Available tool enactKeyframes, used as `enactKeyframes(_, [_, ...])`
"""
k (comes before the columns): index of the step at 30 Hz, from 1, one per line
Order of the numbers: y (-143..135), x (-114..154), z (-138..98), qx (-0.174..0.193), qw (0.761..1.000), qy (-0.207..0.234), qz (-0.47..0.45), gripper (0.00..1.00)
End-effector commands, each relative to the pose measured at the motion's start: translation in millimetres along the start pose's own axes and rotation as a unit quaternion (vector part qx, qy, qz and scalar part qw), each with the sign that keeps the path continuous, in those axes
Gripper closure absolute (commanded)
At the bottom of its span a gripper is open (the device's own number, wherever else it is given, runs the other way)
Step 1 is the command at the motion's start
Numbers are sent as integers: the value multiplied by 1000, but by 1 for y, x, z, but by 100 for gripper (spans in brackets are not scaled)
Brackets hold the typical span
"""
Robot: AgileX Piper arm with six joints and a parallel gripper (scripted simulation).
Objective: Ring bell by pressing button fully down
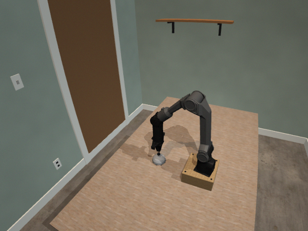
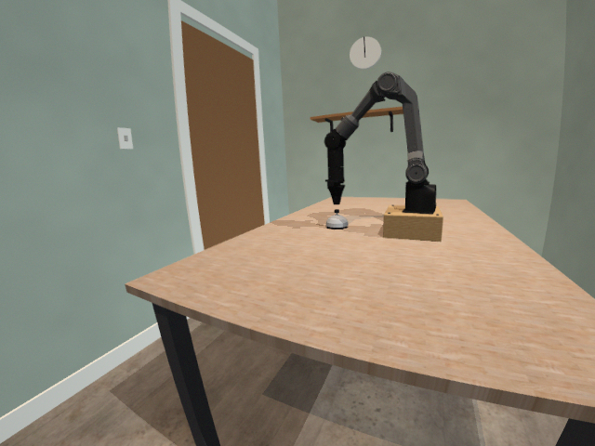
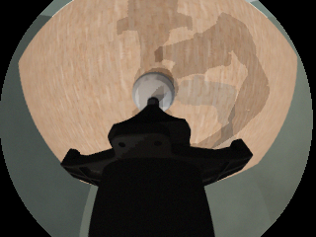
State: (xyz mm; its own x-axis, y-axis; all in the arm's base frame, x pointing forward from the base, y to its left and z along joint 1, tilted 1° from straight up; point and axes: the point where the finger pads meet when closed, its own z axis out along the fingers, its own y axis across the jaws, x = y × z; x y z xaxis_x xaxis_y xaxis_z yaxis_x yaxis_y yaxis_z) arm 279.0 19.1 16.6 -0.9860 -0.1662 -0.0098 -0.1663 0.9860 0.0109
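Observation:
A small silver dome bell (image 1: 158,159) with a black button (image 1: 158,153) on top stands upright on the wooden table, left of the arm's base. It also shows in the exterior view (image 2: 336,221) and in the wrist view (image 3: 153,90). My gripper (image 1: 156,148) points straight down above the bell, with its fingers shut and empty. In the exterior view the fingertips (image 2: 337,202) hang a short way above the button (image 2: 336,211), with a clear gap between them. In the wrist view the shut fingertips (image 3: 153,107) line up over the bell's middle.
The arm stands on a wooden block (image 1: 200,172) to the right of the bell. The table's left edge runs near the wall and a brown door (image 1: 86,69). A wall shelf (image 1: 194,21) hangs high behind the table.

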Motion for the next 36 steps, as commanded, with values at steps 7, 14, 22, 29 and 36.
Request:
enactKeyframes(7, [0, -1, -21, 1, 1000, -2, 0, 100])
enactKeyframes(14, [0, -1, -35, 1, 1000, -2, 0, 100])
enactKeyframes(22, [0, 0, -44, 0, 1000, -1, 0, 100])
enactKeyframes(29, [0, 0, -45, 0, 1000, -1, 0, 100])
enactKeyframes(36, [0, 0, -45, 0, 1000, -1, 0, 100])
